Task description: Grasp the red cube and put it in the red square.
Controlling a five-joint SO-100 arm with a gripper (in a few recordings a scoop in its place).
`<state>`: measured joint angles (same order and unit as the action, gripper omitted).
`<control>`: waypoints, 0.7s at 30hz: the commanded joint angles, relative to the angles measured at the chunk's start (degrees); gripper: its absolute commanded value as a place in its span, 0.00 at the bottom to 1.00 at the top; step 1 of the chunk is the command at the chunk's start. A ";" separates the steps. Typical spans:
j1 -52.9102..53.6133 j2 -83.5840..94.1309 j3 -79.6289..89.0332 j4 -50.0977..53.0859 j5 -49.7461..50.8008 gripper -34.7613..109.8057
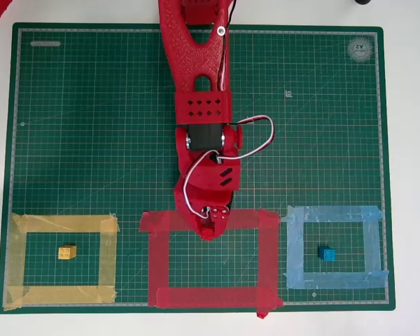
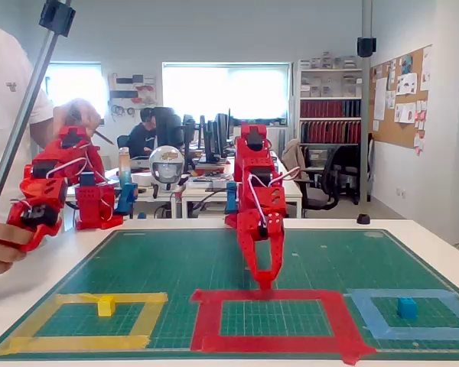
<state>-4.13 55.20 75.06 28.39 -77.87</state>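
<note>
While your end effector [image 2: 265, 284] hovers tip-down above far strip of red square [image 1: 269, 259] near bench's near edge, its jaws are closed on red cube.

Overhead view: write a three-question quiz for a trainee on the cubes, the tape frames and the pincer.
1. True or false: the yellow cube lies inside the yellow tape frame.
2. What colour is the cube inside the light blue tape frame?
3. In the overhead view, the tip of the pincer is over:
A. the top strip of the red square
B. the yellow tape frame
C. the light blue tape frame

Key: 1 true; 2 blue, the blue cube; 3 A.
</note>
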 commanded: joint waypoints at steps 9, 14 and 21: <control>-2.99 -1.85 -3.87 -8.88 -7.73 0.23; -3.52 -2.99 -2.55 -13.54 -10.28 0.23; -3.34 -3.34 2.90 -20.48 -16.08 0.23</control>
<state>-6.15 50.01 76.38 11.69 -90.70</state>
